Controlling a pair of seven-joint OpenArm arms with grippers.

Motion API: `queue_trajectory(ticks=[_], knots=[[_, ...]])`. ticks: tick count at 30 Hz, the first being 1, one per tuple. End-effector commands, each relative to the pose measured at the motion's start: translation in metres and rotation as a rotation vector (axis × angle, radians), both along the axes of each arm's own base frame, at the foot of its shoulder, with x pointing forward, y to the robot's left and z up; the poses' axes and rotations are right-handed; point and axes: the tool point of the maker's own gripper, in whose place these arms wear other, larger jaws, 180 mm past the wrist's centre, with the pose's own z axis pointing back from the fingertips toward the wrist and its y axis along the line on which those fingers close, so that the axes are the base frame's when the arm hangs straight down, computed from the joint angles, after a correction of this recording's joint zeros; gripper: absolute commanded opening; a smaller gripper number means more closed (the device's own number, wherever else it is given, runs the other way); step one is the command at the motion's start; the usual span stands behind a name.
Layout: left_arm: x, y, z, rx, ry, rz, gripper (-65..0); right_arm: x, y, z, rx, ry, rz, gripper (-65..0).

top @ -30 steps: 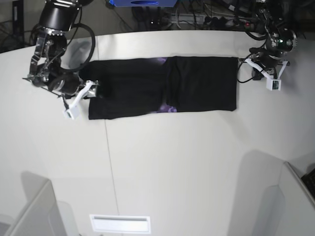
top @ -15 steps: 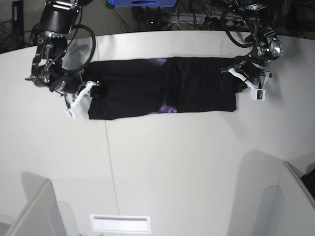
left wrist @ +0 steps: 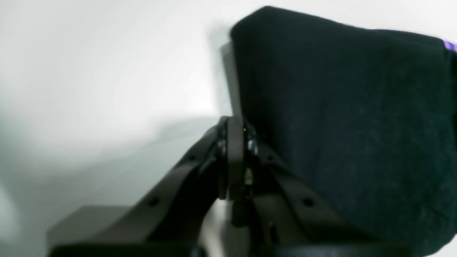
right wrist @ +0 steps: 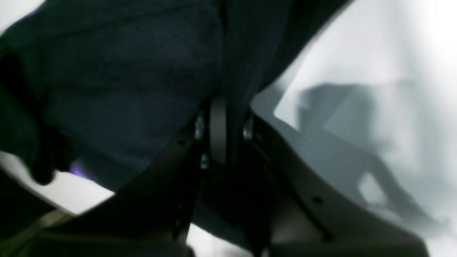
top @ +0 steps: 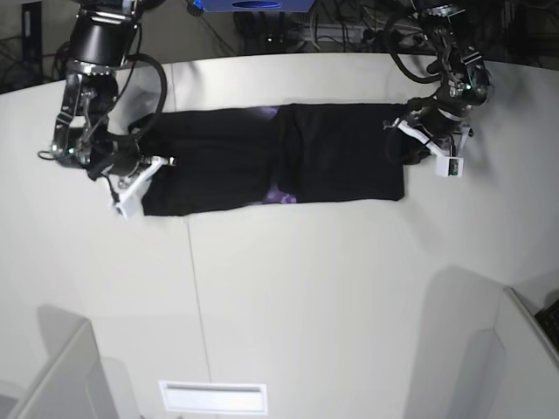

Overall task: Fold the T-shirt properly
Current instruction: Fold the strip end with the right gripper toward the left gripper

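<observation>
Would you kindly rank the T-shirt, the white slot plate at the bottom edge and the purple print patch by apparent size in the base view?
1. T-shirt, by far the largest.
2. White slot plate.
3. Purple print patch, only a small sliver showing.

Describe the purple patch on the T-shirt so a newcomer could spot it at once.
Start at the white table and find the black T-shirt, a long folded strip across its far half between the two arms. The purple patch peeks out at the strip's near edge, about midway along, by the fold line. It is the brightest colour on the dark cloth.
</observation>
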Motion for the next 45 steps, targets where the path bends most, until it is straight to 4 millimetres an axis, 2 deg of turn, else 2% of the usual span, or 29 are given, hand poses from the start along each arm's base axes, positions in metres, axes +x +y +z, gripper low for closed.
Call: queue_trajectory(ticks=[1,7,12,18,27,31,35,40,45], knots=[[-0.02,-0.002,-0.015,0.032,0.106,-0.027,-65.0,0.013,0.013,0.019,0.021,-0.075,0.027,-65.0],[-0.027,-0.001,-0.016,0.037,0.116,-0.029,-65.0,0.008,0.058,0.045,0.033,-0.126,0.075,-65.0],[-0.03,0.001,-0.017,0.043,0.122,-0.03,-65.0,0.001,0.088,0.066,0.054,-0.174,0.137,-65.0],[-0.036,0.003,-0.017,0.054,0.131,-0.028,-65.0,-0.014,0.133,0.091,0.139,-0.219,0.177,-65.0],[-0.044,0.011,-0.013,0.084,0.136,-0.04,-65.0,-0.042,0.204,0.107,0.274,-0.216,0.29,-65.0],[-0.046,0.011,-0.006,0.1,0.123,-0.049,-65.0,-0.044,0.216,0.115,0.307,-0.228,0.304,-65.0],[-0.05,0.012,-0.007,0.103,0.131,-0.047,-65.0,-0.044,0.228,0.121,0.324,-0.242,0.333,-65.0],[-0.05,0.011,-0.01,0.099,0.137,-0.051,-65.0,-0.033,0.237,0.133,0.328,-0.303,0.358,-65.0],[-0.04,-0.014,-0.009,0.078,0.126,-0.092,-65.0,-0.026,0.238,0.138,0.324,-0.324,0.364,-65.0]])
